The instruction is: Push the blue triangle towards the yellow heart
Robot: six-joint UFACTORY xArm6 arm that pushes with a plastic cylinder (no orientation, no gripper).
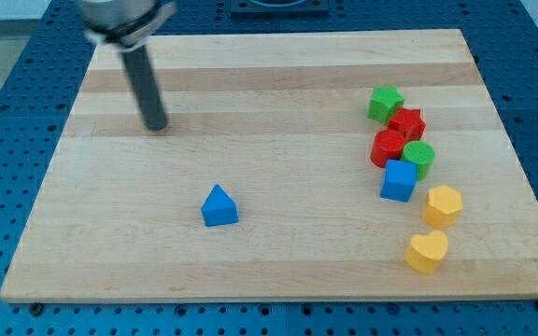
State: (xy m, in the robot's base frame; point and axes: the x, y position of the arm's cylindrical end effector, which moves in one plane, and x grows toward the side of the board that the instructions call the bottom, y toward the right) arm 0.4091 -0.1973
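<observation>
- Camera view: my tip (157, 125) sits on the desk (278, 84) toward the view's top left, well apart from every block.
- No claw on this rig, just the rod; it holds nothing and touches nothing.
- Blue triangle (219, 206) sits alone, left of centre, below and to the right of my tip.
- Yellow heart (427, 252) is at the view's bottom right, well apart from the triangle, slightly lower in view.
- Step, as I judge it: approach phase, push not yet begun.
- Next move calls for getting my tip to the triangle's left side, a touch above its centre line, then driving right and slightly down toward the heart.
- Watch: yellow hexagon (443, 204) and blue cube (399, 180) sit just above the heart; a high line would clip them.
- Red and green blocks cluster further up on the right, off the likely path.
- Surface: pale wooden board, flat, on a blue perforated base (26, 84).
- Room beyond shows only a little, at the top corners.
</observation>
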